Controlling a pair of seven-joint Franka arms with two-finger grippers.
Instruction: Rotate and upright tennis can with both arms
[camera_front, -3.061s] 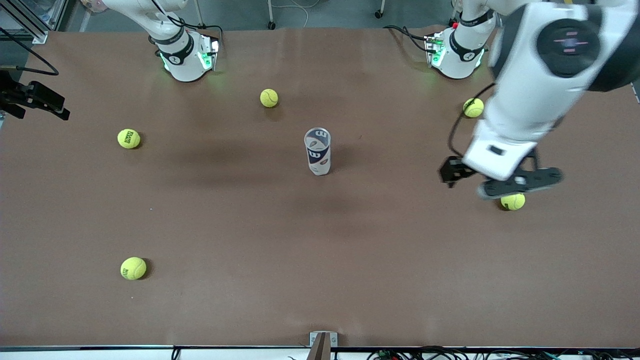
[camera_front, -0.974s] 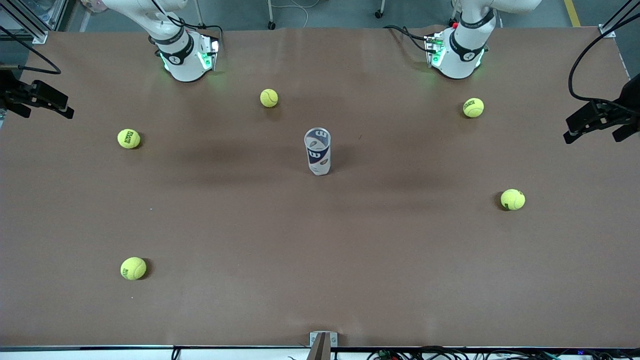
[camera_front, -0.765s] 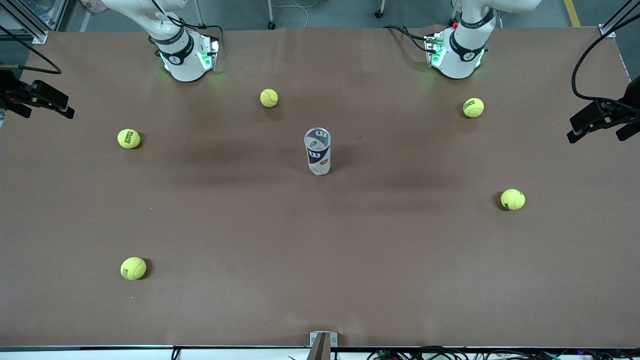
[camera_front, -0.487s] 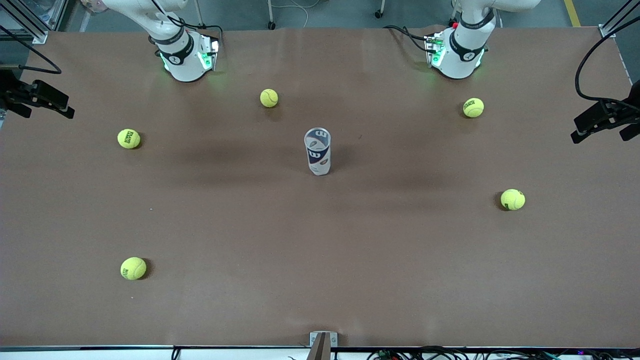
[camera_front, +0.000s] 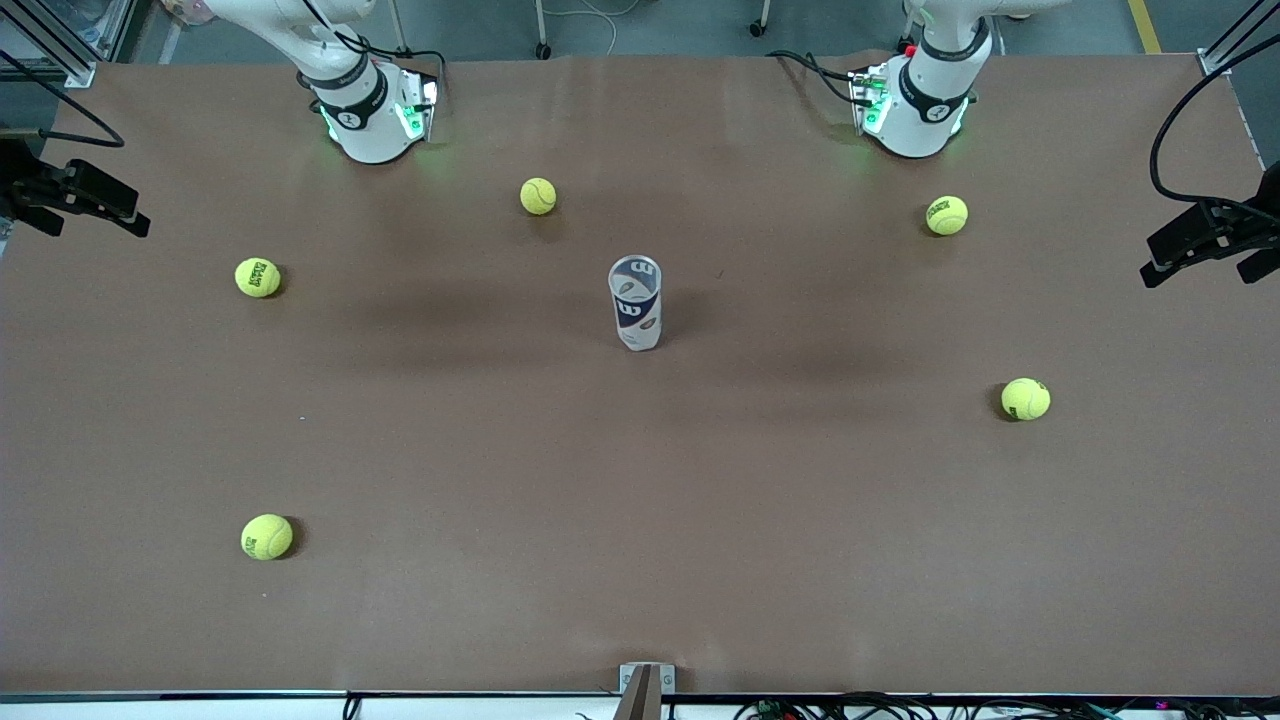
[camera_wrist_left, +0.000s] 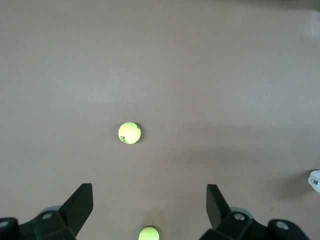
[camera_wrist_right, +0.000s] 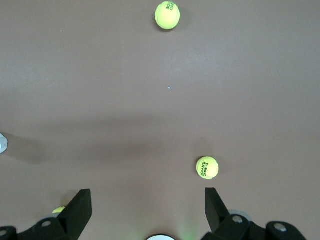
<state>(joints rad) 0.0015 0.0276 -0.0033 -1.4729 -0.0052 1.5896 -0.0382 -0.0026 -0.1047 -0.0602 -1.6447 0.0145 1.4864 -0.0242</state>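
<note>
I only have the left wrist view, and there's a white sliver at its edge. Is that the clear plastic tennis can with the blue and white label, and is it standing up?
Observer: Yes. In the front view the clear plastic tennis can with the blue and white label stands upright near the middle of the brown table, and nothing holds it.
Operator: My left gripper is open. Where is the other one?
Observer: The right gripper hangs open over the table's edge at the right arm's end, well away from the can.
Operator: I count two yellow tennis balls. Any more?
Observer: Five in all. The one nearest the front camera lies toward the right arm's end.
</note>
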